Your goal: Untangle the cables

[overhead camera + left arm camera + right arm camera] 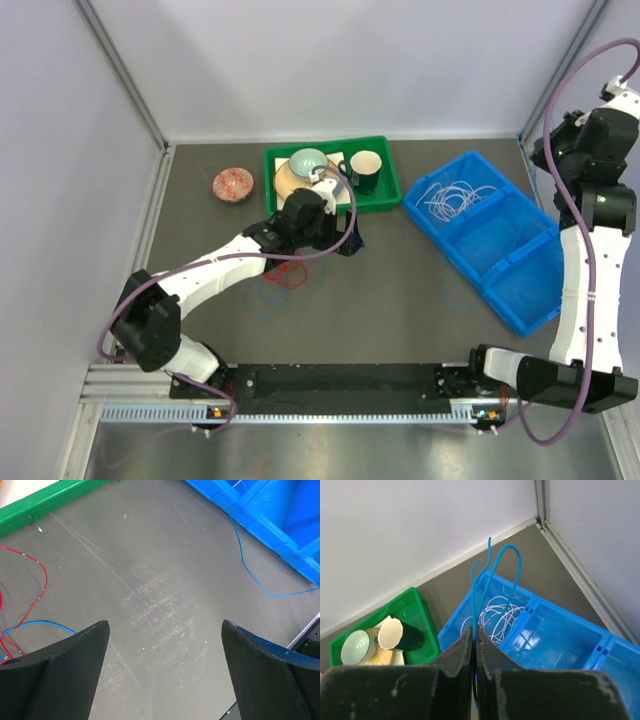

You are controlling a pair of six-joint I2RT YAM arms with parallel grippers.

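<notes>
Three cables: white, red and blue, all thin and loosely looped, the red and blue crossing on the table and the white lying apart.
Left gripper: fingers spread wide with nothing between them; only the bare dark table shows under the gap.
Red cable: on the table outside the finger at the left of the left wrist view, in open curves, untouched.
Blue cable: one strand lies on the table ahead of the other left finger, along the foot of the blue bin. Another strand passes close by the first finger's tip and crosses the red one there.
Right gripper: fingers pressed together and clamped on the blue cable, held high above the bin.
Blue loop at the right gripper: rises from between the fingertips as a tall narrow arch, with a loose end beside it.
White cable: coiled in the bin's end compartment, beyond and below the right fingertips.
Green tray: off to the left of the right fingers, holding a dark green cup and a pale bowl.
Reddish dish: on the table beside the tray, well apart from both grippers.
</notes>
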